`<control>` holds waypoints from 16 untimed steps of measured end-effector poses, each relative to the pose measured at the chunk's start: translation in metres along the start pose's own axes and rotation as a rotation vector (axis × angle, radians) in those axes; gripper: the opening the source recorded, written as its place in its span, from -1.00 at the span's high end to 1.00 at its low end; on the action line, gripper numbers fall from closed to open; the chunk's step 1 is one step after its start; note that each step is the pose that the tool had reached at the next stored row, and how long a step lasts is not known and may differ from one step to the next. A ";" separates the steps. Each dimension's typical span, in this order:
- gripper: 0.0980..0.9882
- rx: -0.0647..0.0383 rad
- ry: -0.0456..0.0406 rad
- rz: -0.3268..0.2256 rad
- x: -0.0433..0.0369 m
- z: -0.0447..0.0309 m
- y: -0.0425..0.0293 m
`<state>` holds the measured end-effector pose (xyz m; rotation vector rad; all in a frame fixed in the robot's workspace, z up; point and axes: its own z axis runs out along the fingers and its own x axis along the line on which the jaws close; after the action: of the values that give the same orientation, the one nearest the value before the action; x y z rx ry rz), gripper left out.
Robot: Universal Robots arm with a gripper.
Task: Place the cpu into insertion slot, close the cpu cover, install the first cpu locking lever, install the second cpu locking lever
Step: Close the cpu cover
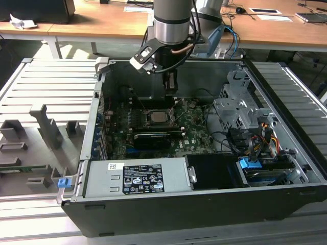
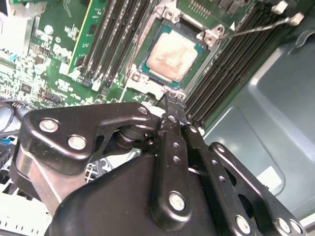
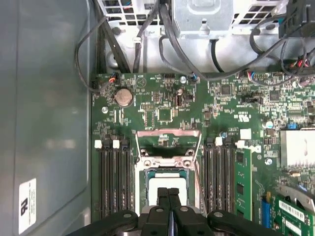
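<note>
Clearly, cpu cover [image 3: 168, 132] open beside cpu [image 3: 158, 182]

In the first wrist view part of the cpu [image 3: 167, 183] and of the insertion slot [image 3: 166, 172] is covered by the gripper [image 3: 168, 191], its fingers pressed together, and in the exterior view the arm [image 1: 171, 20] is cut off by the upper edge.

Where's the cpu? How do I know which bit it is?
Look inside the open computer case and find the green board. In its middle, between rows of long black slots, lies the cpu: a flat, pale silvery square, unlike the dark slots beside it.
</note>
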<state>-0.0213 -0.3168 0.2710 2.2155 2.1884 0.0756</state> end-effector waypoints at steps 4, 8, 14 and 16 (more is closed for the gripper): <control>0.98 0.000 0.0000 0.000 0.0004 0.0002 0.0040; 0.98 0.000 0.0000 0.000 0.0006 0.0005 0.0091; 0.98 0.000 0.0000 0.000 0.0007 0.0009 0.0172; 0.98 0.000 0.0000 0.000 0.0007 0.0010 0.0190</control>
<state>-0.0022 -0.3163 0.2710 2.2156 2.1883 0.0756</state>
